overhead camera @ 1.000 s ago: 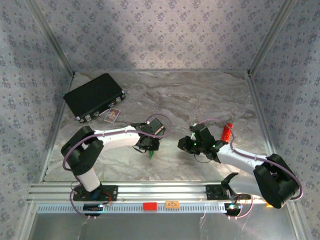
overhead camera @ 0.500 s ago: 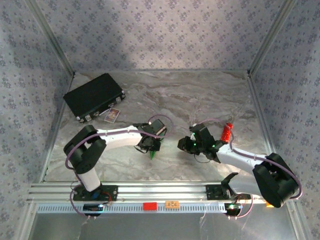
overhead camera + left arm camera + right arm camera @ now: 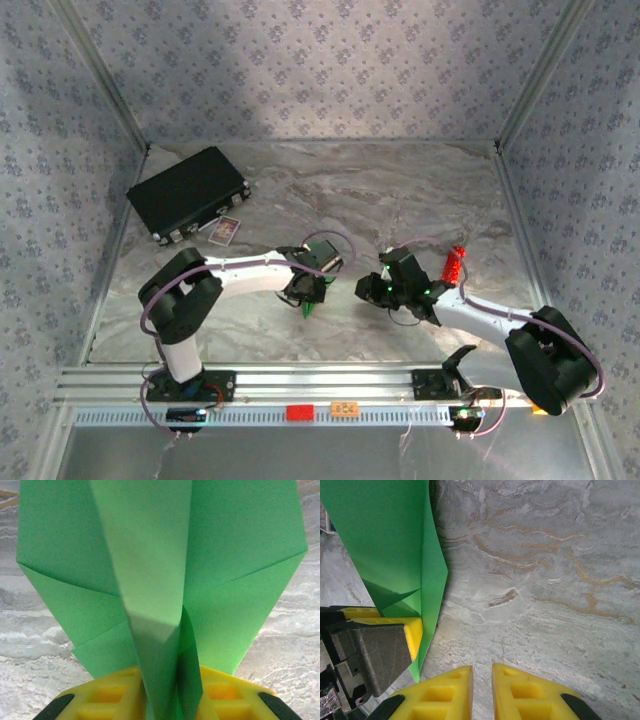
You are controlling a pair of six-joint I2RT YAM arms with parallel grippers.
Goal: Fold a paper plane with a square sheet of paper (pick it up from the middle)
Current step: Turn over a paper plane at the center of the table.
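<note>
The square sheet of paper is folded into a bright-green paper plane with a centre crease and spread wings. My left gripper is part open around its centre fold, and the layers fan apart between the yellow pads. From above, the left gripper sits mid-table with the paper plane's green tip poking out below it. In the right wrist view the paper plane stands at the left beside one of the left gripper's fingers. My right gripper is shut but for a thin slit, holds nothing, and hovers over bare marble. From above, the right gripper is just right of the paper.
A black rectangular case lies at the back left with a small card by its corner. A small red cylinder stands behind the right arm. Patterned walls enclose the marble table.
The left arm has swung a little to the right, carrying the green paper with it. The right arm has not moved.
</note>
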